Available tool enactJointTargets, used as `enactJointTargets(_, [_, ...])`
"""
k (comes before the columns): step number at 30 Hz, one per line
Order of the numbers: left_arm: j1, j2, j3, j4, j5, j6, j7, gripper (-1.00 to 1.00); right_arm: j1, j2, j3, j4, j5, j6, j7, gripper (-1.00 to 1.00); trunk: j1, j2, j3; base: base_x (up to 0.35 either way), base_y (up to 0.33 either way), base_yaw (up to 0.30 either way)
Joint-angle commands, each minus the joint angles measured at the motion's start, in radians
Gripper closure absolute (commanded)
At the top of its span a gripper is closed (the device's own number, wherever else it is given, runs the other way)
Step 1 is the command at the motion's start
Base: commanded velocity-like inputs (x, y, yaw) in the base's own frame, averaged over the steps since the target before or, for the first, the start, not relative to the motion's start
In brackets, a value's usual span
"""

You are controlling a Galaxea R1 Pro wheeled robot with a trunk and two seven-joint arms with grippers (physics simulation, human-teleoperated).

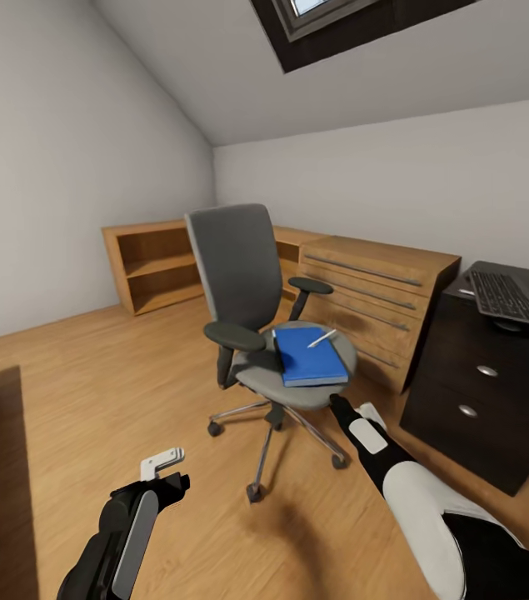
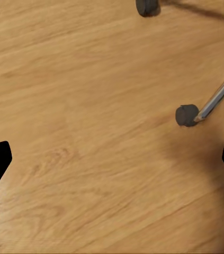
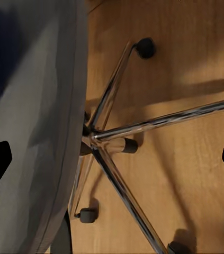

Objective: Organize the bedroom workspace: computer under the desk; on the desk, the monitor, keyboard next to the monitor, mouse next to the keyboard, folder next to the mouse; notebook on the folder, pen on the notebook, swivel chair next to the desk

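Right gripper (image 1: 341, 406) wide open at the swivel chair (image 1: 252, 308) seat's front edge, blue folder (image 1: 309, 357) with pen (image 1: 321, 338) on seat; risk: nudging the castored chair rolls it, pen slides off.

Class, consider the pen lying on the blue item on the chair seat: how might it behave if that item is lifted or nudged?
The pen looks thin and round, so it would probably roll. It lies loose on the blue folder, so tilting likely sheds it onto the floor.

Attic bedroom: sloped ceiling (image 1: 214, 58), skylight (image 1: 322, 17), wooden dresser (image 1: 381, 292), swivel chair (image 1: 256, 308)
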Motion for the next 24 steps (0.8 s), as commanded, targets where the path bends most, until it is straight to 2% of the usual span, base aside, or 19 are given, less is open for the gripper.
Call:
enactJointTargets(1, [-0.001, -0.001, 0.001, -0.001, 0.011, 0.003, 0.008, -1.0, 0.0, 0.001, 0.003, -0.001, -0.013, -0.002, -0.003, -1.0, 0.0, 0.0, -0.001, 0.31, 0.0, 0.0])
enactJointTargets(13, [-0.001, -0.001, 0.001, 0.009, 0.011, 0.001, 0.008, -1.0, 0.0, 0.003, 0.002, -0.001, -0.012, -0.002, -0.003, -1.0, 0.0, 0.0, -0.001, 0.317, 0.0, 0.0])
enactJointTargets(16, [-0.001, -0.001, 0.001, 0.018, 0.012, -0.03, 0.008, -1.0, 0.0, 0.002, 0.002, -0.001, -0.011, -0.002, -0.003, -1.0, 0.0, 0.0, -0.001, 0.29, 0.0, 0.0])
enactJointTargets(21, [-0.001, -0.001, 0.001, 0.035, 0.012, -0.057, 0.007, -1.0, 0.0, 0.002, 0.002, -0.002, -0.012, -0.002, -0.003, -1.0, 0.0, 0.0, -0.001, 0.041, 0.0, 0.0])
enactJointTargets(24, [-0.001, -0.001, 0.001, 0.037, 0.012, -0.058, 0.008, -1.0, 0.0, 0.001, 0.002, -0.005, -0.012, -0.001, -0.003, -1.0, 0.0, 0.0, -0.001, -0.251, 0.0, 0.0])
